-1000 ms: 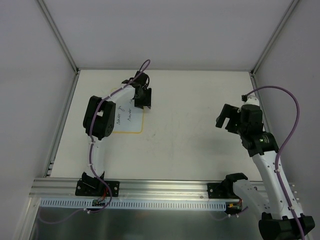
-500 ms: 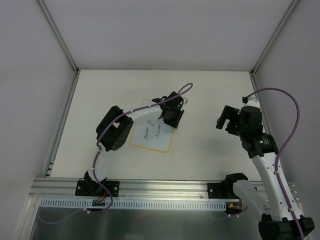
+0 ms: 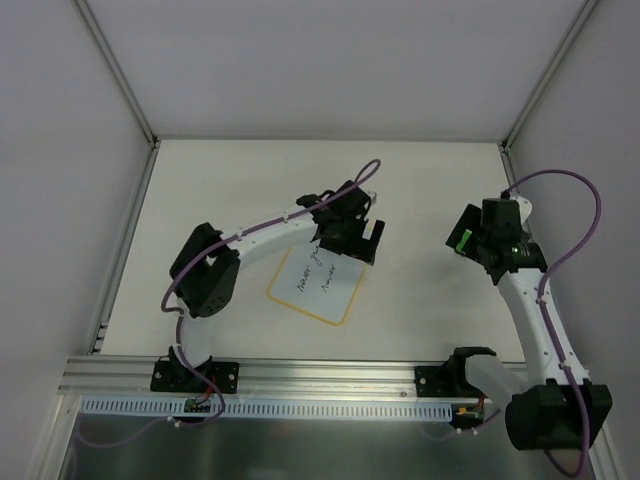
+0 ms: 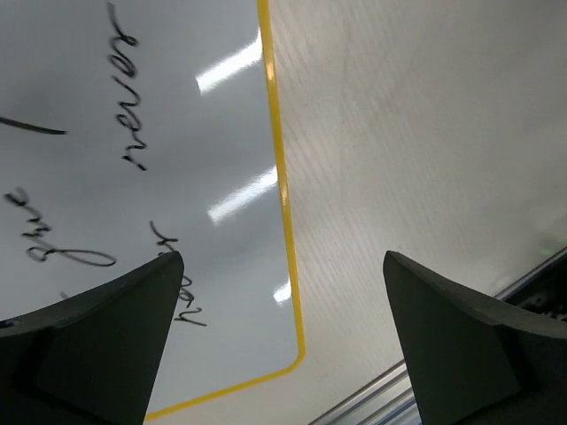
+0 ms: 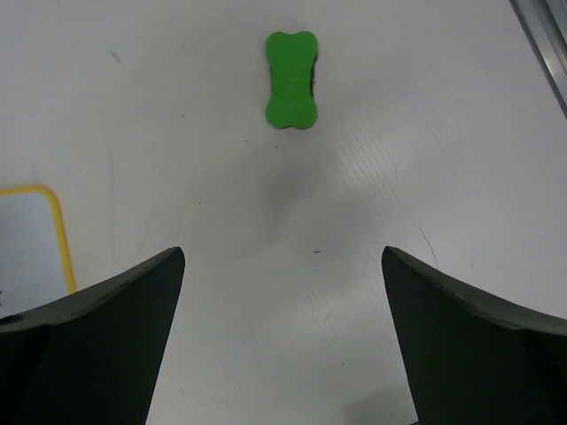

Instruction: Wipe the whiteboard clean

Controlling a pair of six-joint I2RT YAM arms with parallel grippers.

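Right wrist: right end effector [image 5: 282, 257] wide, empty, eraser [image 5: 291, 79] ahead. Should straddle eraser's narrow waist squarely before closing. Wide too: left end effector [image 4: 282, 266], over whiteboard [image 4: 204, 159] corner.

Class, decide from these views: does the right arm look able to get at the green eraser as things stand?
Probably yes. The right gripper hangs open above the table, the green eraser lies on its own straight ahead of it, and nothing stands between them.
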